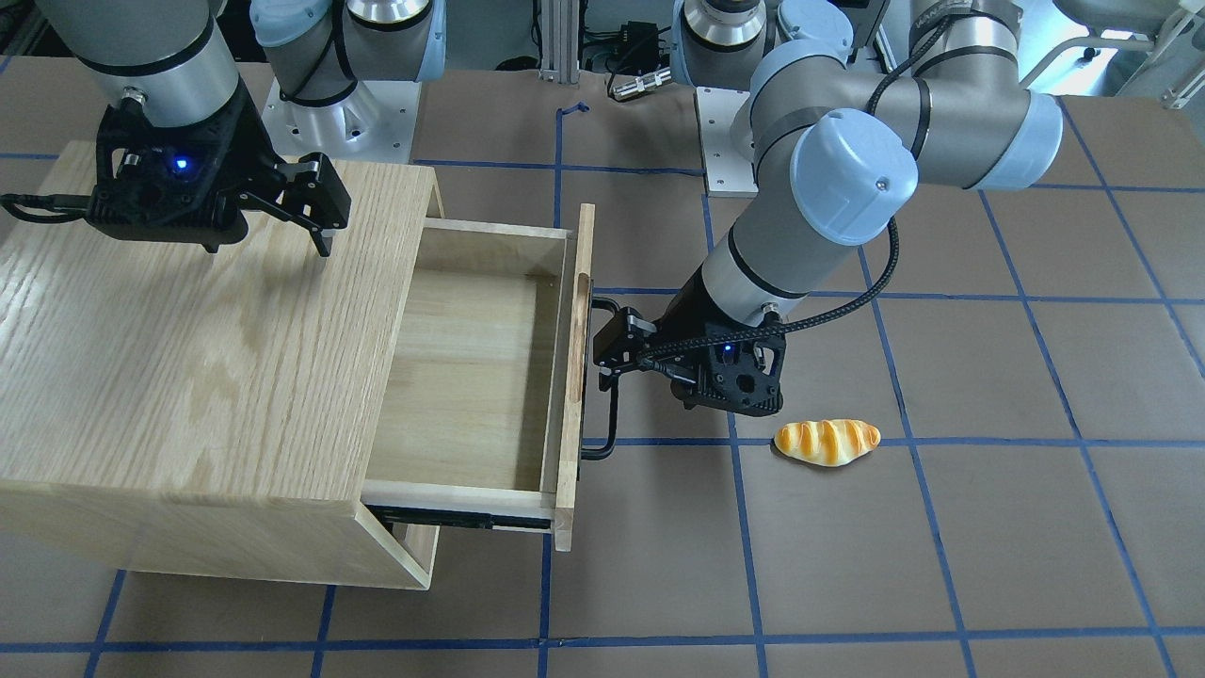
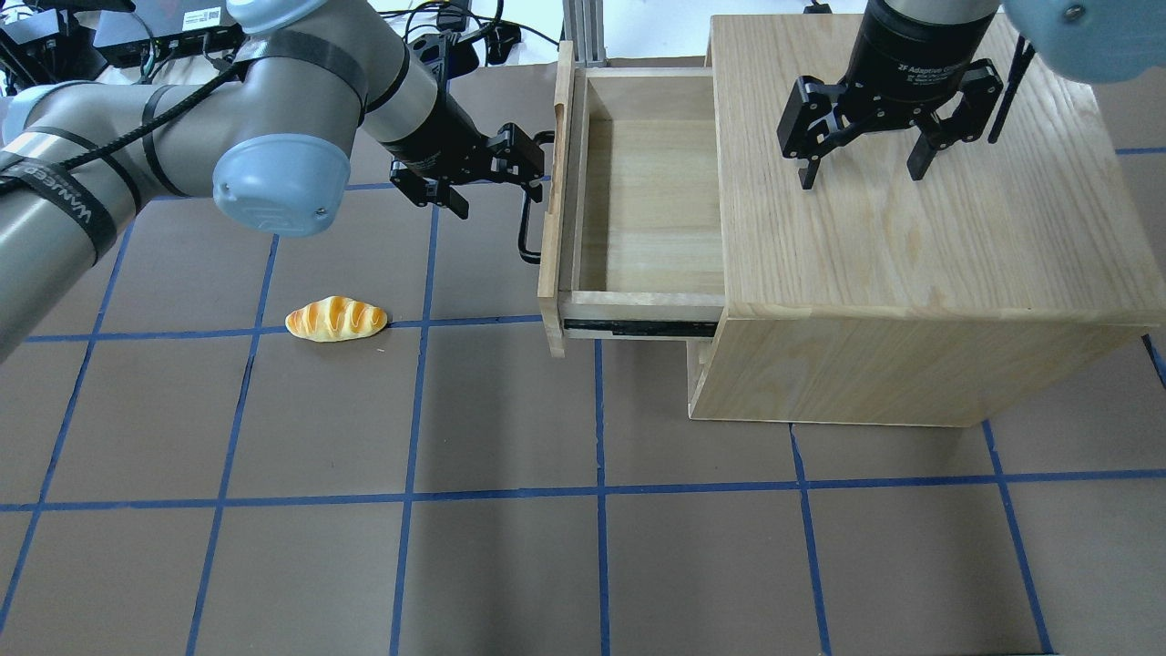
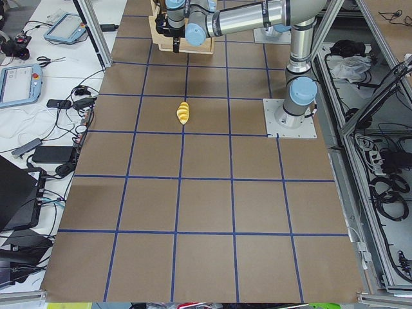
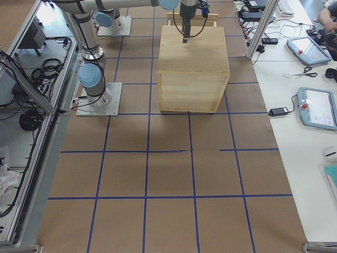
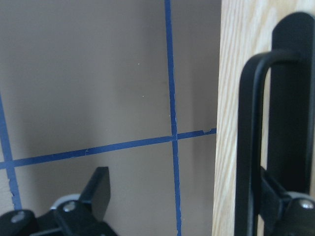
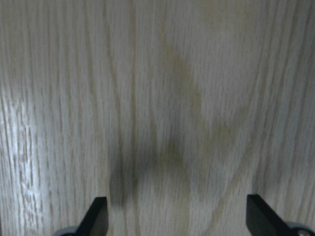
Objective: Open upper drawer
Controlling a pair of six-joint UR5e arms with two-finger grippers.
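Upper drawer (image 2: 647, 200) sits well out, task judged nearly complete; left gripper (image 1: 607, 347) jaws spread at handle (image 1: 615, 414), right gripper (image 2: 861, 173) jaws spread above cabinet (image 2: 911, 255).

Bright, even overhead light, soft shadows. Pale glare lies on the cabinet top (image 6: 157, 98) at the right wrist view's left edge; the left wrist view's near handle (image 5: 247, 147) is blurred.
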